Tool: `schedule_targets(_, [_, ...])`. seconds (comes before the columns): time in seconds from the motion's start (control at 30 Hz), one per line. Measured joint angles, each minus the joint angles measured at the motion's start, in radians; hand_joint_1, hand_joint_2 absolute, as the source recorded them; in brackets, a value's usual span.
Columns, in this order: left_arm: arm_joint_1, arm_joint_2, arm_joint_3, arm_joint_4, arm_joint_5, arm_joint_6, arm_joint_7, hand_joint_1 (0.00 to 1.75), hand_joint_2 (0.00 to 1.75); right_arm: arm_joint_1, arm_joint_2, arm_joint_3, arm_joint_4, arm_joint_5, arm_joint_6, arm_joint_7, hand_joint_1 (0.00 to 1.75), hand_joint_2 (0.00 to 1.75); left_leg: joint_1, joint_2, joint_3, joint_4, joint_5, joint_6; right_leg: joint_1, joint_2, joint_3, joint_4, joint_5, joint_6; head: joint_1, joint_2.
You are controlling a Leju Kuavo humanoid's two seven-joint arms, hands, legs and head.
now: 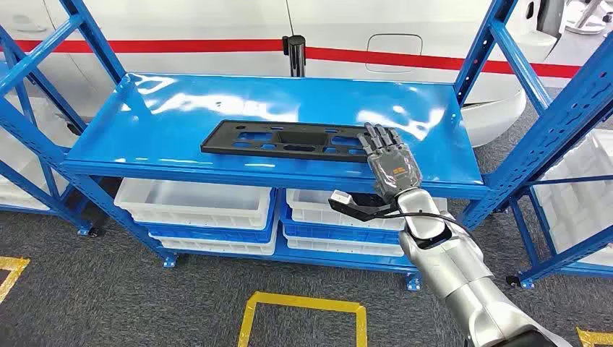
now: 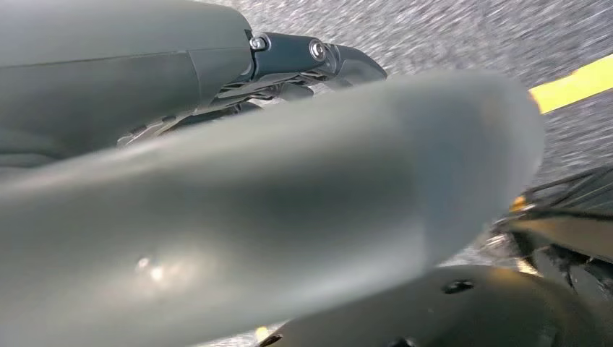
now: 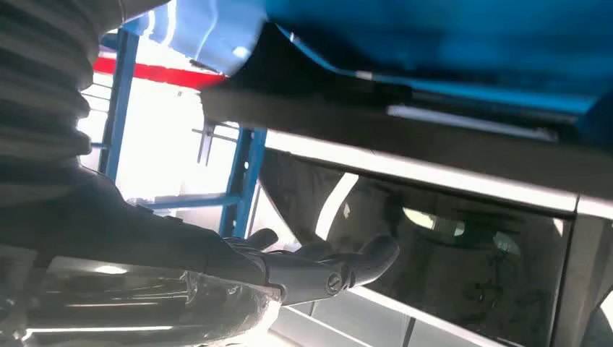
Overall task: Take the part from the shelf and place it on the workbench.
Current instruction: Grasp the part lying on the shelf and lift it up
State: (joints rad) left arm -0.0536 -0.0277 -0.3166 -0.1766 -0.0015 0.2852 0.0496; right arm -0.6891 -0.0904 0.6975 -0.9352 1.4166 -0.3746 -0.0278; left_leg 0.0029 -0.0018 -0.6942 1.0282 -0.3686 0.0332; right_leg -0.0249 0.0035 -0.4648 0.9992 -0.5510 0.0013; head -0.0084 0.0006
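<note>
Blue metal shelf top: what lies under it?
Under the blue metal shelf top, white plastic bins sit in blue trays. The shelf top covers their rear parts and contents.

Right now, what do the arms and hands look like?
The right arm is silver with rounded segments, and a black cable loops at the wrist. The right hand has dark grey fingers and an orange marking on its back. The left hand shows a grey thumb and darker fingers.

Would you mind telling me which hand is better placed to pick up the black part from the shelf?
The right hand: its fingers already lie over the right end of the black part on the blue shelf. The left hand hangs low over the floor, away from the shelf.
</note>
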Motion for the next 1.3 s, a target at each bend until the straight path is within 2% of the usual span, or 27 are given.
schedule_targets(0.07, [0.000,0.000,0.000,0.001,0.000,0.001,-0.001,0.00,0.00,-0.001,0.002,0.000,0.002,0.005,-0.001,0.004,0.00,1.75,-0.008,0.000,0.001,-0.004,-0.005,0.005,0.002,0.003,0.007,-0.010,-0.007,0.007,-0.002,0.000])
schedule_targets(0.1, [0.000,0.000,0.000,0.002,-0.001,0.002,-0.002,0.00,0.00,-0.002,0.003,0.000,0.003,0.010,-0.001,0.007,0.00,1.75,-0.012,-0.004,0.004,-0.014,0.001,0.010,0.005,0.004,0.018,-0.009,-0.008,0.015,-0.002,0.000])
schedule_targets(0.17, [0.001,-0.002,0.000,0.002,-0.001,0.006,-0.003,0.00,0.00,-0.005,0.004,-0.002,0.000,0.017,-0.002,0.012,0.00,1.75,-0.014,-0.009,0.031,-0.029,-0.011,0.019,0.012,0.005,0.031,0.006,-0.004,0.032,-0.004,0.000])
schedule_targets(0.2, [0.001,-0.004,0.000,0.002,0.000,0.009,-0.003,0.00,0.00,-0.009,0.004,-0.003,-0.001,0.019,-0.001,0.012,0.00,1.75,-0.012,-0.010,0.049,-0.034,-0.014,0.023,0.014,0.005,0.025,0.042,0.002,0.037,-0.003,0.000])
schedule_targets(0.3, [-0.004,-0.005,0.000,0.002,0.001,0.015,-0.005,0.00,0.00,-0.019,0.002,-0.006,-0.002,0.021,0.000,0.013,0.00,1.75,-0.009,-0.012,0.084,-0.036,-0.035,0.030,0.015,0.004,-0.070,0.202,-0.012,0.035,-0.004,0.000])
schedule_targets(0.33, [-0.005,-0.005,0.000,0.002,0.002,0.016,-0.006,0.00,0.00,-0.020,0.001,-0.006,-0.002,0.021,0.000,0.013,0.00,1.75,-0.009,-0.013,0.087,-0.036,-0.039,0.029,0.016,0.004,-0.091,0.231,-0.018,0.033,-0.004,0.000])
schedule_targets(0.53, [-0.005,-0.005,0.000,0.002,0.002,0.016,-0.006,0.00,0.00,-0.019,0.001,-0.006,-0.002,0.021,0.000,0.013,0.00,1.75,-0.009,-0.014,0.089,-0.036,-0.043,0.029,0.016,0.004,-0.106,0.249,-0.029,0.032,-0.005,0.000])
schedule_targets(0.6, [-0.005,-0.007,0.000,0.002,0.004,0.018,-0.016,0.00,0.00,-0.016,-0.001,-0.005,-0.001,0.020,0.001,0.012,0.87,1.75,-0.014,-0.017,0.108,-0.036,-0.056,0.032,0.020,0.004,-0.156,0.276,-0.063,0.021,-0.005,0.000])
schedule_targets(0.63, [-0.004,-0.009,0.004,0.002,0.017,0.021,-0.054,0.00,0.00,-0.015,-0.003,-0.007,0.000,0.018,-0.001,0.011,1.30,1.75,-0.019,-0.020,0.126,-0.036,-0.069,0.033,0.028,0.004,-0.164,0.218,-0.033,0.019,-0.005,0.000])
schedule_targets(0.67, [-0.005,-0.013,0.020,0.001,0.044,0.027,-0.133,0.00,0.00,-0.013,-0.009,-0.011,-0.001,0.014,-0.005,0.008,1.67,1.75,-0.024,-0.025,0.143,-0.033,-0.082,0.030,0.036,0.004,-0.166,0.147,0.008,0.005,-0.007,0.000])
schedule_targets(0.73, [-0.008,-0.021,0.069,-0.001,0.111,0.029,-0.324,0.00,0.87,-0.010,-0.022,-0.026,-0.016,0.005,-0.012,-0.003,1.51,1.75,-0.026,-0.023,0.148,0.003,-0.120,0.013,0.037,0.004,-0.118,-0.009,0.113,-0.019,-0.012,0.000])
schedule_targets(0.77, [-0.012,-0.023,0.095,-0.002,0.135,0.026,-0.395,0.00,1.31,-0.009,-0.026,-0.033,-0.024,0.002,-0.013,-0.008,1.45,1.75,-0.022,-0.020,0.126,0.049,-0.145,0.001,0.031,0.003,-0.109,-0.018,0.120,-0.035,-0.014,0.000])
schedule_targets(0.8, [-0.014,-0.025,0.110,-0.002,0.148,0.020,-0.429,0.00,1.75,-0.009,-0.029,-0.038,-0.031,0.000,-0.013,-0.011,1.43,1.75,-0.016,-0.014,0.092,0.111,-0.177,-0.010,0.025,0.003,-0.100,-0.021,0.119,-0.039,-0.014,0.000])
schedule_targets(0.83, [-0.016,-0.025,0.121,-0.003,0.157,0.020,-0.451,0.00,1.75,-0.008,-0.030,-0.040,-0.033,-0.002,-0.014,-0.012,1.41,1.75,-0.008,-0.011,0.053,0.176,-0.203,-0.018,0.024,0.003,-0.099,-0.021,0.118,-0.040,-0.014,0.000])
schedule_targets(0.87, [-0.017,-0.026,0.134,-0.004,0.166,0.026,-0.479,0.00,1.75,-0.005,-0.030,-0.043,-0.034,-0.003,-0.014,-0.015,1.41,1.75,0.001,-0.007,0.016,0.224,-0.214,-0.027,0.023,0.003,-0.098,-0.020,0.115,-0.040,-0.014,0.000])
schedule_targets(0.9, [-0.017,-0.027,0.145,-0.006,0.173,0.038,-0.506,0.00,1.75,-0.003,-0.031,-0.046,-0.035,-0.004,-0.015,-0.017,1.40,1.75,0.008,-0.004,-0.006,0.243,-0.209,-0.033,0.023,0.004,-0.096,-0.020,0.113,-0.039,-0.014,0.000])
schedule_targets(0.93, [-0.017,-0.027,0.155,-0.007,0.178,0.053,-0.533,0.00,1.75,-0.002,-0.032,-0.049,-0.036,-0.005,-0.016,-0.020,1.40,1.75,0.013,-0.002,-0.007,0.219,-0.180,-0.038,0.021,0.004,-0.093,-0.020,0.110,-0.036,-0.014,0.000])
schedule_targets(1.0, [-0.019,-0.028,0.173,-0.010,0.182,0.081,-0.566,0.00,0.87,-0.001,-0.033,-0.054,-0.040,-0.006,-0.017,-0.024,1.32,1.75,0.019,0.001,0.039,0.088,-0.090,-0.040,0.019,0.005,-0.082,-0.020,0.102,-0.029,-0.014,0.000])
schedule_targets(1.03, [-0.021,-0.028,0.180,-0.011,0.183,0.088,-0.574,0.00,0.44,-0.001,-0.034,-0.057,-0.041,-0.006,-0.017,-0.025,1.30,1.75,0.017,0.002,0.065,0.022,-0.060,-0.037,0.019,0.005,-0.078,-0.021,0.099,-0.026,-0.014,0.000])
schedule_targets(1.07, [-0.023,-0.028,0.187,-0.011,0.183,0.093,-0.580,0.00,0.00,-0.002,-0.035,-0.059,-0.043,-0.006,-0.018,-0.025,1.28,1.75,0.014,0.003,0.082,-0.021,-0.049,-0.032,0.019,0.004,-0.076,-0.022,0.097,-0.022,-0.013,0.000])
schedule_targets(1.1, [-0.024,-0.028,0.193,-0.012,0.186,0.097,-0.591,0.00,0.00,-0.003,-0.036,-0.061,-0.044,-0.006,-0.018,-0.025,1.30,1.75,0.010,0.003,0.088,-0.040,-0.048,-0.025,0.020,0.004,-0.077,-0.023,0.095,-0.017,-0.013,0.000])
schedule_targets(1.13, [-0.024,-0.028,0.199,-0.012,0.193,0.100,-0.608,0.00,0.44,-0.002,-0.037,-0.062,-0.044,-0.006,-0.020,-0.027,1.33,1.75,0.007,0.002,0.090,-0.045,-0.051,-0.020,0.022,0.004,-0.078,-0.021,0.092,-0.013,-0.013,0.000])
schedule_targets(1.17, [-0.023,-0.029,0.208,-0.013,0.202,0.097,-0.634,0.00,0.87,-0.002,-0.037,-0.064,-0.044,-0.007,-0.022,-0.029,1.33,1.75,0.005,0.001,0.091,-0.046,-0.047,-0.020,0.025,0.004,-0.080,-0.019,0.090,-0.011,-0.013,0.000])
schedule_targets(1.23, [-0.022,-0.032,0.227,-0.014,0.220,0.082,-0.687,0.00,1.75,-0.001,-0.039,-0.067,-0.044,-0.010,-0.028,-0.036,1.33,1.75,0.002,0.000,0.093,-0.048,-0.036,-0.025,0.029,0.003,-0.080,-0.015,0.086,-0.010,-0.012,0.000])
schedule_targets(1.27, [-0.022,-0.033,0.237,-0.014,0.227,0.068,-0.708,0.00,1.75,-0.002,-0.039,-0.069,-0.044,-0.012,-0.031,-0.040,1.33,1.75,-0.002,-0.001,0.092,-0.047,-0.037,-0.026,0.029,0.003,-0.079,-0.016,0.086,-0.009,-0.011,0.000])
schedule_targets(1.3, [-0.021,-0.034,0.244,-0.015,0.232,0.056,-0.717,0.00,1.75,-0.004,-0.040,-0.070,-0.044,-0.014,-0.034,-0.042,1.33,1.75,-0.006,-0.001,0.092,-0.047,-0.038,-0.022,0.027,0.002,-0.079,-0.017,0.085,-0.007,-0.012,0.000])
